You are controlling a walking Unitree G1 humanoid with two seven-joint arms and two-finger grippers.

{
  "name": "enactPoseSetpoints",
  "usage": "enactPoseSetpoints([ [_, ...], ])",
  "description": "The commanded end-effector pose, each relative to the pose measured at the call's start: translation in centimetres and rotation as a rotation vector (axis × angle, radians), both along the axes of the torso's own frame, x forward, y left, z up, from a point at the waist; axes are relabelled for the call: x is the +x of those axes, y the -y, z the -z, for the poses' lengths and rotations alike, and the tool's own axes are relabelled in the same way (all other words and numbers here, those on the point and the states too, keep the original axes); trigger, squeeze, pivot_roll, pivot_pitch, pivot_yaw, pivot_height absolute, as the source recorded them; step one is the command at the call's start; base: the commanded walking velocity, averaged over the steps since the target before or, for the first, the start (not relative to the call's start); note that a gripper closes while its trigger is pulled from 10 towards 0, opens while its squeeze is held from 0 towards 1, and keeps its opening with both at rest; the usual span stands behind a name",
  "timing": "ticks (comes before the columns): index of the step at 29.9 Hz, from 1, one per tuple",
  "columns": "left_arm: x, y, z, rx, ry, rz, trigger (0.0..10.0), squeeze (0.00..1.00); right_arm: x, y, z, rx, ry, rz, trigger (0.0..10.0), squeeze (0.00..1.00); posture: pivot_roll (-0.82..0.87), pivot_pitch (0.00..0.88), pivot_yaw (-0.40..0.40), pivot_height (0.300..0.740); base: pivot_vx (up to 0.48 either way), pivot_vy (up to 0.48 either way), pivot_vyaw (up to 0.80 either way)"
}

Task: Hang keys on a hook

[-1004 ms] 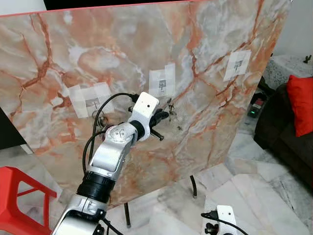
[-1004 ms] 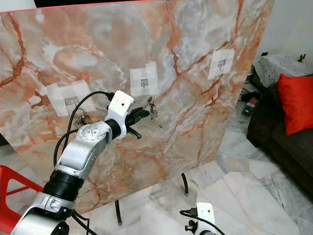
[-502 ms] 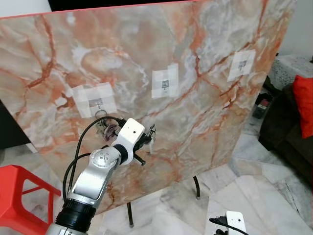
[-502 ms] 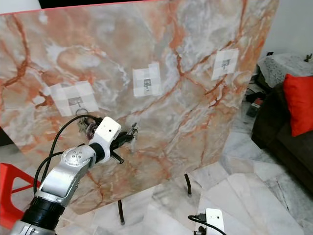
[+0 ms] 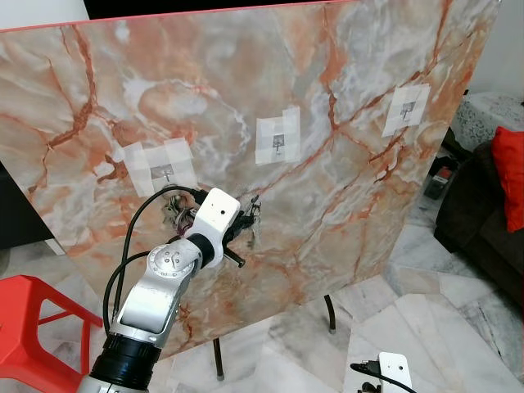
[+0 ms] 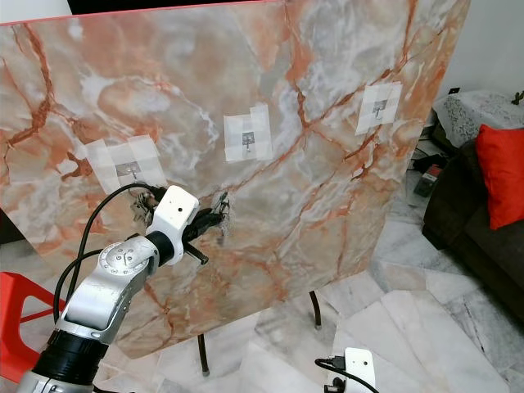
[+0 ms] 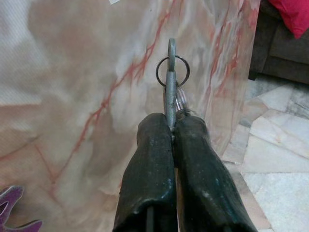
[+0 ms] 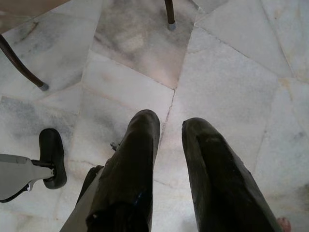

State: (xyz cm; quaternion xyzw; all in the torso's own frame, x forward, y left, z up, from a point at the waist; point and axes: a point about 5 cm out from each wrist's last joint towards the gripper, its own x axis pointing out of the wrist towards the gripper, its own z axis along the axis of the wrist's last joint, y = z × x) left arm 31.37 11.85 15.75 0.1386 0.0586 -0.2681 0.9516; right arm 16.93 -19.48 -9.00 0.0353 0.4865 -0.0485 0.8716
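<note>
Left hook [image 5: 166,173]: left of centre, already carries keys.
My left gripper [image 7: 170,126]: centre-left, clamped on the keys [image 7: 171,77].
Middle hook [image 5: 276,146]: centre, bare; hanging not yet done.
My right gripper [image 8: 170,126]: low, fingers apart, idle.

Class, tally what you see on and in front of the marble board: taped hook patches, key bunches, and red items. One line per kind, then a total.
Taped hook patches: 3
Key bunches: 2
Red items: 2, stool and cushion
Total: 7
</note>
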Motion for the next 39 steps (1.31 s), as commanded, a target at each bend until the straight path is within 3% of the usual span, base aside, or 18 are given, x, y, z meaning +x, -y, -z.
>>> enactPoseSetpoints([
  [1,-0.3,0.4,-0.5,-0.008,0.01,0.024,10.0,0.0,0.3,0.0,-0.2,0.0,0.015,0.011,10.0,0.0,0.08,0.0,-0.044,0.74,0.266,0.0,0.0],
  [19,-0.5,0.8,-0.8,0.001,0.021,0.061,10.0,0.0,0.8,-0.1,-0.4,0.008,0.041,0.031,10.0,0.0,0.08,0.0,-0.05,0.74,0.273,0.0,-0.15],
  [25,-0.8,0.9,-0.9,0.009,0.032,0.087,10.0,0.0,0.8,-0.2,-0.4,0.008,0.042,0.028,10.0,0.0,0.09,0.0,-0.051,0.74,0.0,0.0,0.0],
  [39,-0.9,-0.5,-3.9,-0.04,0.145,0.072,10.0,0.0,0.9,-0.2,-0.4,0.012,0.049,0.017,10.0,0.0,0.09,0.0,-0.052,0.74,0.0,0.0,0.0],
])
